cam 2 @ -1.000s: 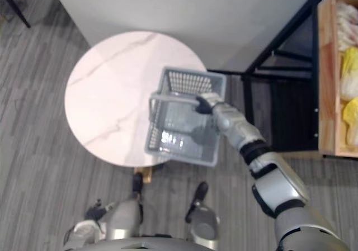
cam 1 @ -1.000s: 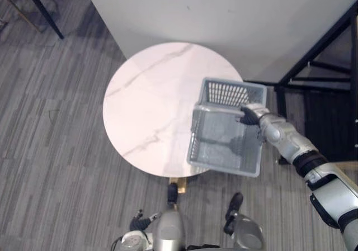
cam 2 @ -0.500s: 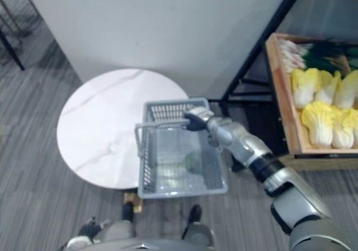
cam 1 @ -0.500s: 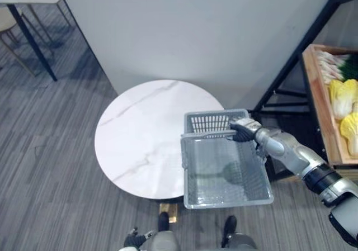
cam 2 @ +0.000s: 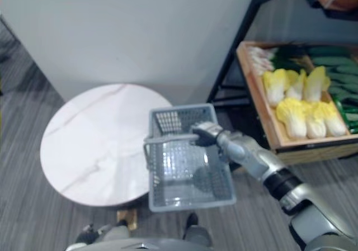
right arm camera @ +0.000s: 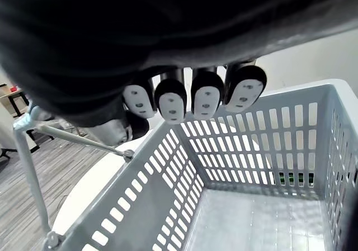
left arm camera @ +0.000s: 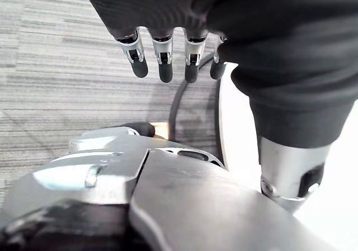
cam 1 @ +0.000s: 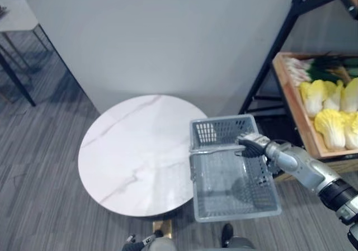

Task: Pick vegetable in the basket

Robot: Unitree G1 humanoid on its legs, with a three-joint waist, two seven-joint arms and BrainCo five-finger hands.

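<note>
The right hand (cam 1: 253,143) has its fingers curled round the handle (cam 1: 215,148) of the grey basket (cam 1: 221,131), gripping near the handle's right end rather than its middle. The basket hangs in the air, just off the right edge of the round desk (cam 1: 134,150), and looks empty. The off-centre grip is likely to let the basket tip and swing, so the carry should be slow and level, with the fingers closed firmly on the bar.

The vegetables lie well apart from the basket, in a wooden tray (cam 2: 313,147) on the black shelf to the right: pale yellow cabbages (cam 2: 296,114) in front, green ones (cam 2: 341,94) behind. The basket's open top should probably end up just beside the tray's near rim, lower than the cabbages and clear of the shelf's slanting strut.

The left hand (left arm camera: 165,66) hangs low with its fingers straight and loose, holding nothing, so it is free to do the picking.
</note>
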